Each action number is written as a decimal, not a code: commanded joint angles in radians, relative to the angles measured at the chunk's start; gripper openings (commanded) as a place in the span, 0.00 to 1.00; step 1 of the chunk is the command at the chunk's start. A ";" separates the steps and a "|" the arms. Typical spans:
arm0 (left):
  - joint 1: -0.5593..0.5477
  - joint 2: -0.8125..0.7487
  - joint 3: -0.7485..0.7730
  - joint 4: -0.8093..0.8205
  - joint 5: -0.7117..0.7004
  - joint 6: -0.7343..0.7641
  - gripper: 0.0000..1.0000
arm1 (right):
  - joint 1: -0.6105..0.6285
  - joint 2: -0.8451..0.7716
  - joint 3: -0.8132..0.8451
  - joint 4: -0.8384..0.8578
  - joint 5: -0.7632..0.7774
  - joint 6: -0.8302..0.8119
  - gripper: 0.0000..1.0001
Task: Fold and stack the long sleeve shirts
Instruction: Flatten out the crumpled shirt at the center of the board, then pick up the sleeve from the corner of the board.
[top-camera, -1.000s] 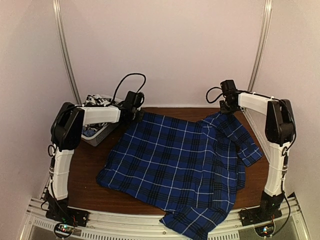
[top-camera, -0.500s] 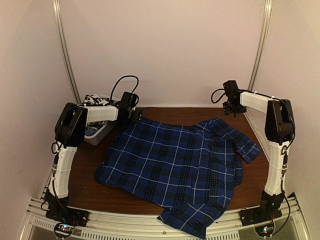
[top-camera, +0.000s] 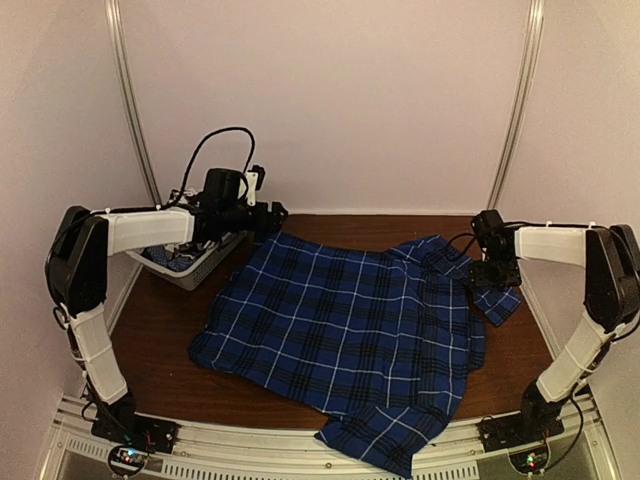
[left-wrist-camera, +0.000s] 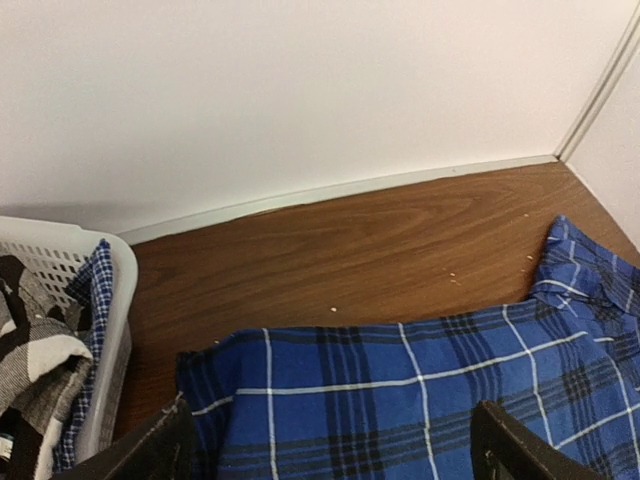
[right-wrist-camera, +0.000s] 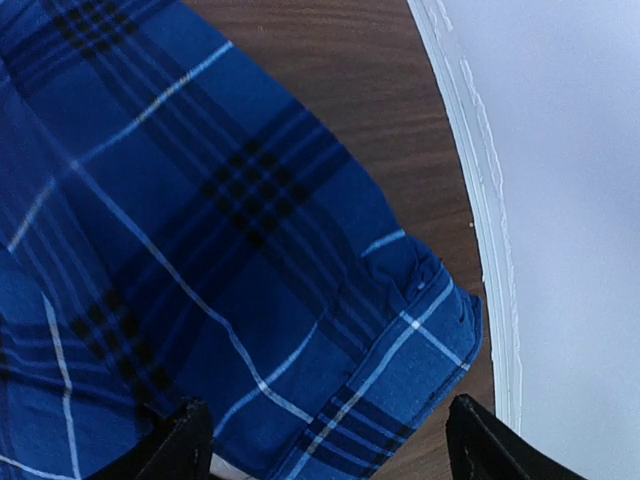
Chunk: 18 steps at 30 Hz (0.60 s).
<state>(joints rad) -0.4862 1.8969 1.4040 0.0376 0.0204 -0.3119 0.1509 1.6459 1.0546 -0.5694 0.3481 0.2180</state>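
Note:
The blue plaid long sleeve shirt (top-camera: 340, 325) lies spread flat on the wooden table (top-camera: 165, 330), and one part (top-camera: 385, 440) hangs over the near edge. My left gripper (top-camera: 268, 215) hovers open above the shirt's far left corner (left-wrist-camera: 300, 400), with nothing between its fingers (left-wrist-camera: 505, 450). My right gripper (top-camera: 492, 278) stands open just over the right sleeve's cuff (right-wrist-camera: 420, 340), holding nothing. A black-and-white checked shirt (left-wrist-camera: 30, 350) lies bunched in the basket.
The white mesh basket (left-wrist-camera: 115, 275) stands at the far left corner, partly behind my left arm (top-camera: 150, 228); a blue checked cloth (left-wrist-camera: 92, 290) also shows inside it. The back wall is close to my left gripper, and the right wall (right-wrist-camera: 560, 200) to my right one.
Both grippers have opened and let go of the shirt's far edge, which settled flat. The left gripper pulled back and up to the left; the right one moved nearer, over the right sleeve.

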 joint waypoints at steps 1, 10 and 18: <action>-0.002 -0.055 -0.096 0.115 0.139 -0.066 0.98 | -0.003 -0.046 -0.079 -0.037 -0.007 0.046 0.79; -0.014 -0.077 -0.122 0.114 0.150 -0.060 0.98 | -0.002 0.018 -0.134 0.014 -0.114 0.058 0.74; -0.014 -0.078 -0.140 0.103 0.144 -0.058 0.98 | -0.032 0.104 -0.164 0.068 -0.162 0.073 0.65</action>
<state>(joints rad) -0.4965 1.8496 1.2793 0.0978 0.1562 -0.3664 0.1463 1.6863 0.9302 -0.5365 0.2420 0.2737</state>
